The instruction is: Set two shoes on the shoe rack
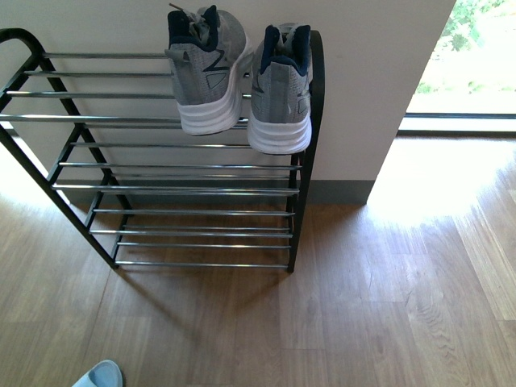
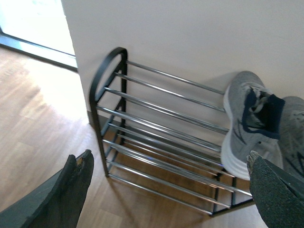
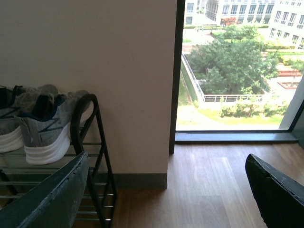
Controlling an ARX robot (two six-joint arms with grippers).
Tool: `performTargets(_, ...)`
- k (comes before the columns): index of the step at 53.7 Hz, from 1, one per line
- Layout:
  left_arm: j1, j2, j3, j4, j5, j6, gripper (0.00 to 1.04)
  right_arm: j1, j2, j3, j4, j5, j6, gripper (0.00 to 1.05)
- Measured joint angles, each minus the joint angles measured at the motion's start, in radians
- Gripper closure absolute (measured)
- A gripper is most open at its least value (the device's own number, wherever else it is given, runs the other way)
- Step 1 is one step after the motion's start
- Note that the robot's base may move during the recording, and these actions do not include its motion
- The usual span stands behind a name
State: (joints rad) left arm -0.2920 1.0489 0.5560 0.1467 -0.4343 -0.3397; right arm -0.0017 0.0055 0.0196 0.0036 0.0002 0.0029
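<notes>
Grey knit sneakers (image 1: 208, 76) sit side by side on the top tier of the shoe rack (image 1: 177, 188), at its right end, heels toward the robot and their white soles overhanging the front bar; the tiers below are bare. On the wooden floor (image 1: 363, 306), well apart from the rack and close to the robot's own base on its left side, the rounded end of a light blue slide sandal (image 1: 98, 375) shows at the edge of the front view. Only that end is visible, so its long axis cannot be read with confidence, though it seems to point roughly toward the rack. The left pincer (image 2: 168, 156) is spread wide with nothing between its jaws and faces the rack from above; the sandal is out of its view, so it probably lies below and behind where the pincer aims. The right pincer (image 3: 166, 159) is likewise spread and empty, looking past the rack's right post toward the window. If the sandal is the next shoe, the left arm is likely the nearer one.
</notes>
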Motion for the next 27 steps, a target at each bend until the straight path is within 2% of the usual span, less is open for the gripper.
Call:
performTargets(6, 0.010, -0.208, -0.108, -0.055, -0.050, 0.026, 0.09, 0.000, 0.000, 0.000, 0.000, 0.000, 0.000, 0.09)
performTargets(11, 0.020, -0.283, -0.142, -0.072, -0.056, 0.028, 0.09, 0.000, 0.000, 0.000, 0.000, 0.000, 0.000, 0.09)
performTargets(13, 0.034, -0.302, -0.160, -0.024, -0.004, 0.059, 0.13, 0.000, 0.000, 0.000, 0.000, 0.000, 0.000, 0.09)
performTargets(17, 0.079, -0.338, -0.243, 0.175, 0.166, 0.171, 0.25, 0.000, 0.000, 0.000, 0.000, 0.000, 0.000, 0.09)
performTargets(20, 0.100, -0.361, -0.292, 0.256, 0.237, 0.227, 0.34, 0.000, 0.000, 0.000, 0.000, 0.000, 0.000, 0.09)
performTargets(27, 0.144, -0.427, -0.365, 0.278, 0.291, 0.302, 0.59, 0.000, 0.000, 0.000, 0.000, 0.000, 0.000, 0.09)
